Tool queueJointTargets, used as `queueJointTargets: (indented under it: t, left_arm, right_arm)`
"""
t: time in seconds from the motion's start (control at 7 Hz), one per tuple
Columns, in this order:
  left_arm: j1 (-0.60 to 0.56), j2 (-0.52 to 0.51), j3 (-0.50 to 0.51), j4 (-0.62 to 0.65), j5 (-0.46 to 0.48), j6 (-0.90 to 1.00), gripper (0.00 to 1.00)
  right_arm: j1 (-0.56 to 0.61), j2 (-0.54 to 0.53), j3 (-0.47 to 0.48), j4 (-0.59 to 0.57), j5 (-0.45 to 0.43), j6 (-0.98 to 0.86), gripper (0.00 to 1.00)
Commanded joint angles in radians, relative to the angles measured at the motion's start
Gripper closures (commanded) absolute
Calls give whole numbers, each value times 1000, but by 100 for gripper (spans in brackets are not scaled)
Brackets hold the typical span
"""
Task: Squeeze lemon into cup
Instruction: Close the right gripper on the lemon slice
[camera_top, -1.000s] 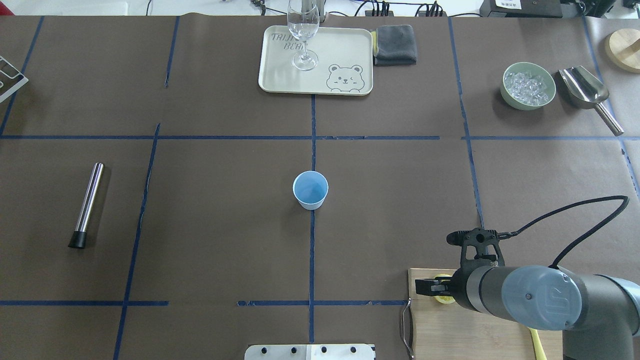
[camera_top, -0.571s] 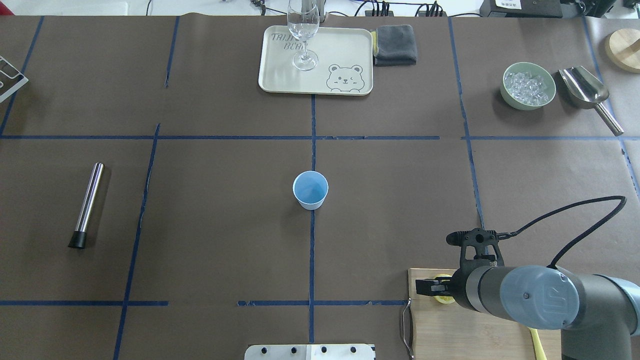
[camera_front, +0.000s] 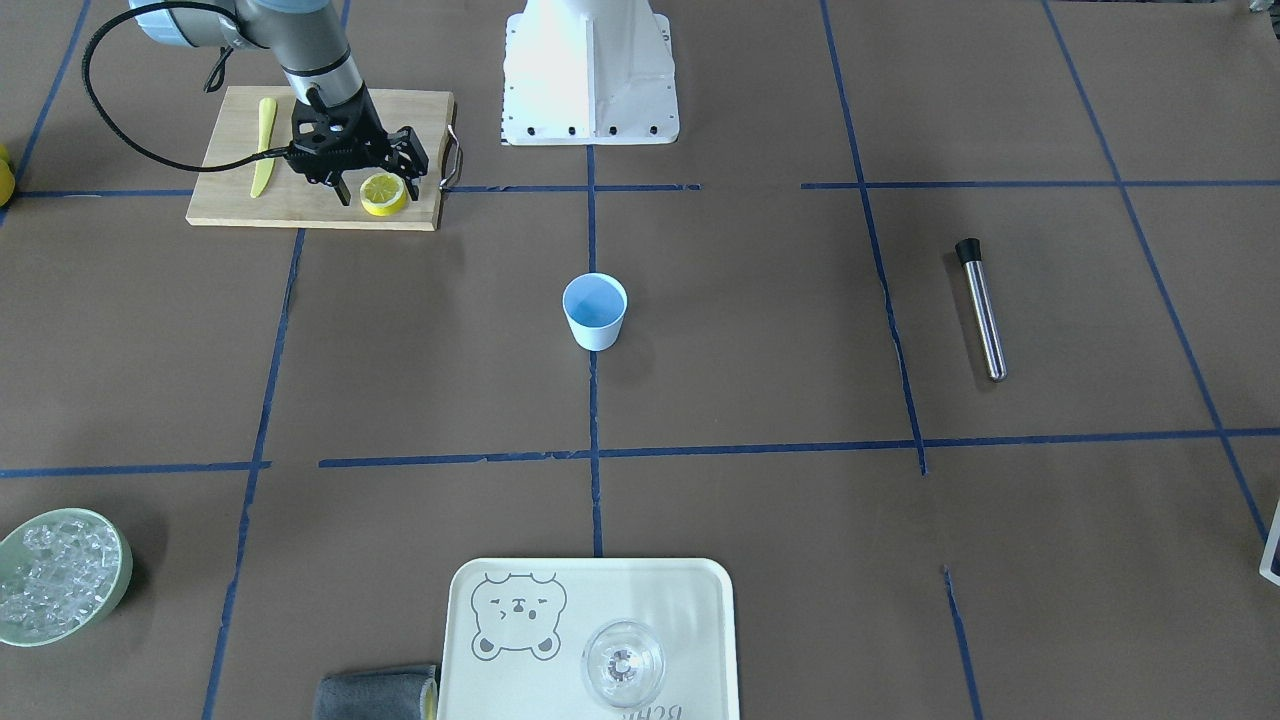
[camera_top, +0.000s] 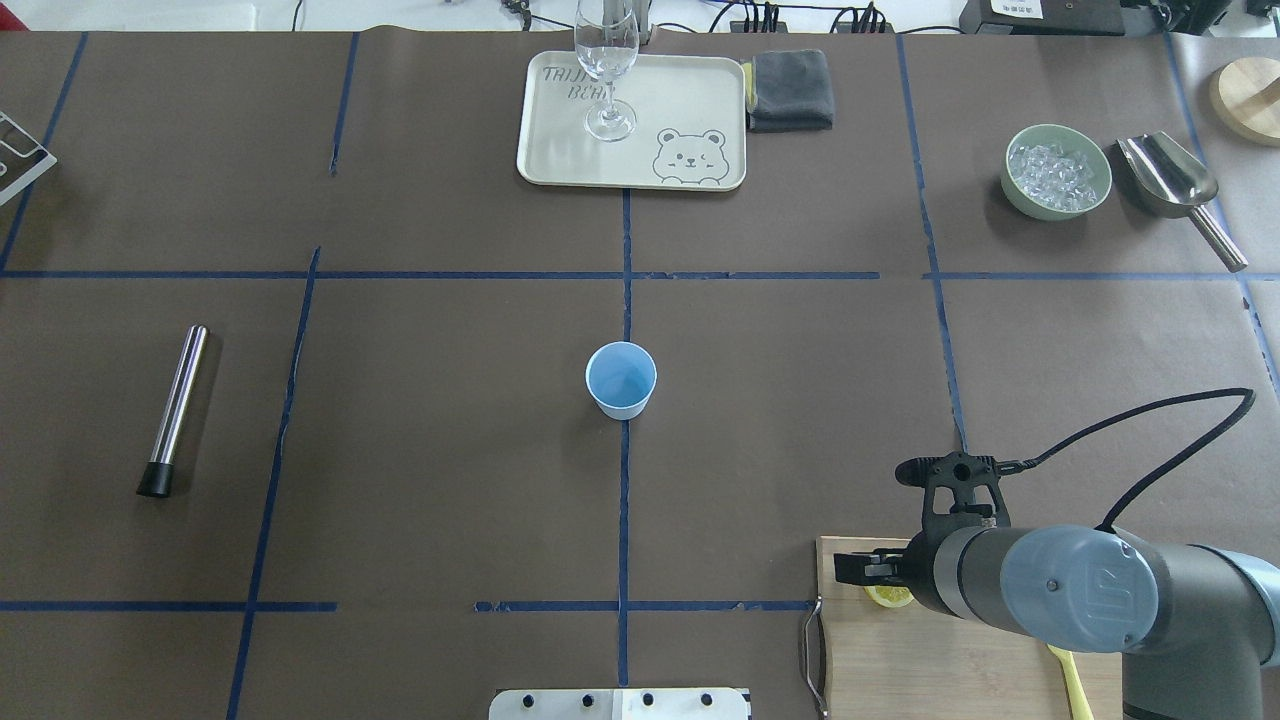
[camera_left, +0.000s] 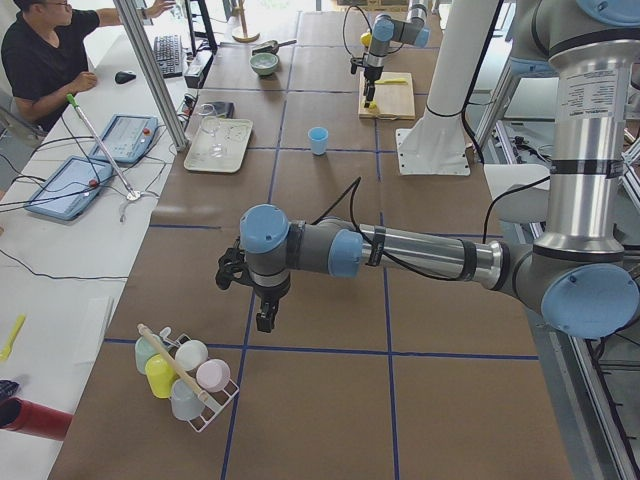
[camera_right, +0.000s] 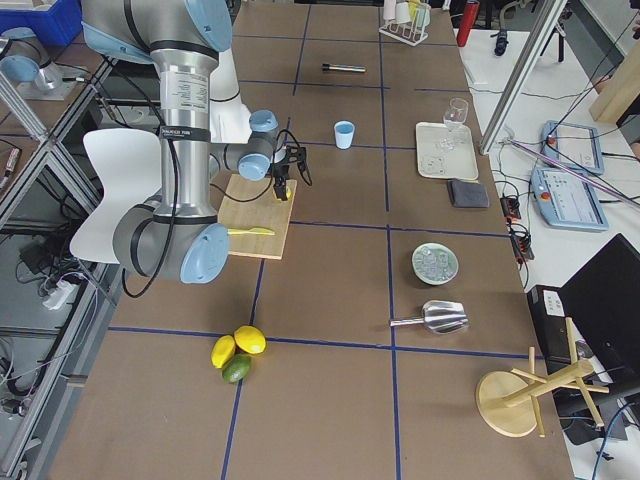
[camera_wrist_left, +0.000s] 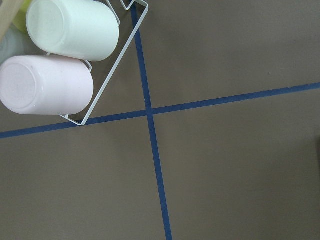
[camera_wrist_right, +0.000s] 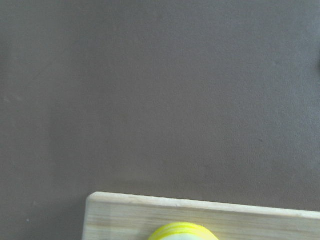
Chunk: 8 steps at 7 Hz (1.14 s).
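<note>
The lemon (camera_front: 384, 193) is a round slice with a yellow rind, lying at the corner of the wooden cutting board (camera_front: 310, 212). My right gripper (camera_front: 380, 182) hangs over it, open, with one finger on each side of the slice. In the overhead view the slice (camera_top: 889, 596) peeks out beside the gripper (camera_top: 862, 570). Its rind shows at the bottom of the right wrist view (camera_wrist_right: 182, 232). The cup (camera_top: 620, 380) stands upright at the table's centre, far from both grippers. My left gripper (camera_left: 262, 318) hovers at the far left end; I cannot tell whether it is open.
A yellow plastic knife (camera_front: 264, 145) lies on the board. A tray (camera_top: 560, 150) with a clear glass (camera_top: 606, 70), a grey cloth (camera_top: 792, 88), a green bowl of ice (camera_top: 1057, 170) and a metal scoop (camera_top: 1170, 180) stand at the back. A steel rod (camera_top: 178, 405) lies left. A cup rack (camera_left: 185, 375) sits by the left gripper.
My right arm has shifted slightly, so more of the knife shows and the yellow above the gripper is now covered. The cup and the slice have not moved.
</note>
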Motion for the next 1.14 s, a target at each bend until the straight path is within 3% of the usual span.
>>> queueJointTargets:
  t: [0.0, 0.14, 1.0]
  left_arm:
    - [0, 0, 0, 0, 0, 0, 0]
    - [0, 0, 0, 0, 0, 0, 0]
    - [0, 0, 2, 0, 0, 0, 0]
  right_arm:
    - [3, 0, -1, 0, 0, -1, 3]
    - [4, 2, -3, -2, 2, -1, 8]
    - [1, 11, -9, -2, 2, 1, 8]
